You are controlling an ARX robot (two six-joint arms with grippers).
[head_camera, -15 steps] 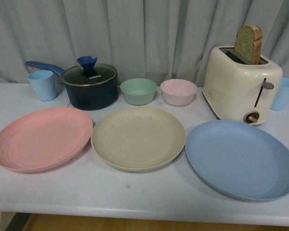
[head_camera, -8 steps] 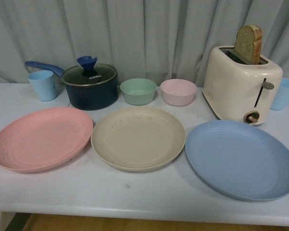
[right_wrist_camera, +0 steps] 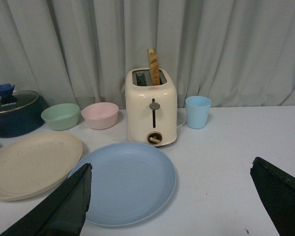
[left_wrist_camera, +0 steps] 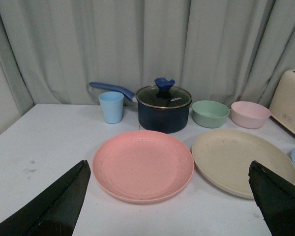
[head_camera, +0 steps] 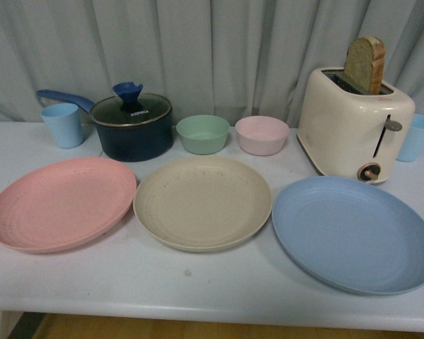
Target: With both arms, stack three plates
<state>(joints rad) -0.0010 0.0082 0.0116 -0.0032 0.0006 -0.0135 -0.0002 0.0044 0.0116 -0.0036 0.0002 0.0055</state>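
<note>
Three plates lie side by side on the white table: the pink plate at the left, the beige plate in the middle, the blue plate at the right. Neither arm shows in the front view. My left gripper is open and empty, back from the pink plate, with the beige plate beside it. My right gripper is open and empty, back from the blue plate; the beige plate shows to one side.
Behind the plates stand a light blue cup, a dark blue pot with a glass lid, a green bowl, a pink bowl, a cream toaster holding bread and another blue cup. A grey curtain hangs behind.
</note>
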